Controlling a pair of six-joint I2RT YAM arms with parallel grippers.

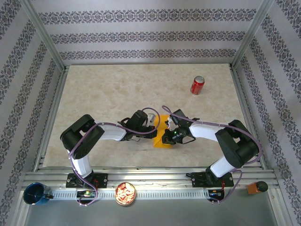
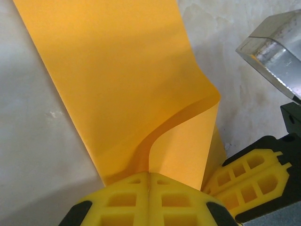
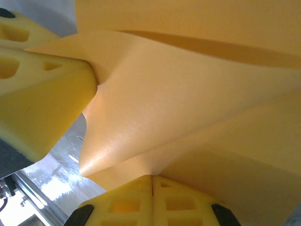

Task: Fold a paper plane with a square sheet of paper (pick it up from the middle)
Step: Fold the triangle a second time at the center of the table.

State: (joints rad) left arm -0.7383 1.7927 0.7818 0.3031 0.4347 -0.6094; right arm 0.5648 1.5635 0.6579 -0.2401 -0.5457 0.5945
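Square sheet of paper (image 1: pixel 161 139) sits at the middle of the table's near half, pinched between my two arms, and I read its long axis as running near to far. Its near edge lies a little short of the near rail (image 1: pixel 155 170), so I have little room to pull back.

My right gripper (image 1: pixel 170 135) comes in from the right and takes the nearer part. In its wrist view the pads (image 3: pixel 141 202) are pressed together with the sheet (image 3: pixel 169 117) rising straight out of the seam, so it is clamped on the paper. My left gripper (image 1: pixel 149 124) comes in from the left, slightly farther up the sheet. Its pads (image 2: pixel 127 200) are also closed flat on the paper (image 2: pixel 122 84), and a flap curls over just beyond them.

Both grips are at the sheet itself, and the fingertips of the two arms are almost touching. Any crease along the long axis has to come from moving them apart or sideways.

Straight beyond the paper the tabletop (image 1: pixel 117 89) is bare to the far wall. The red soda can (image 1: pixel 197 85) stands at the far right, well apart.
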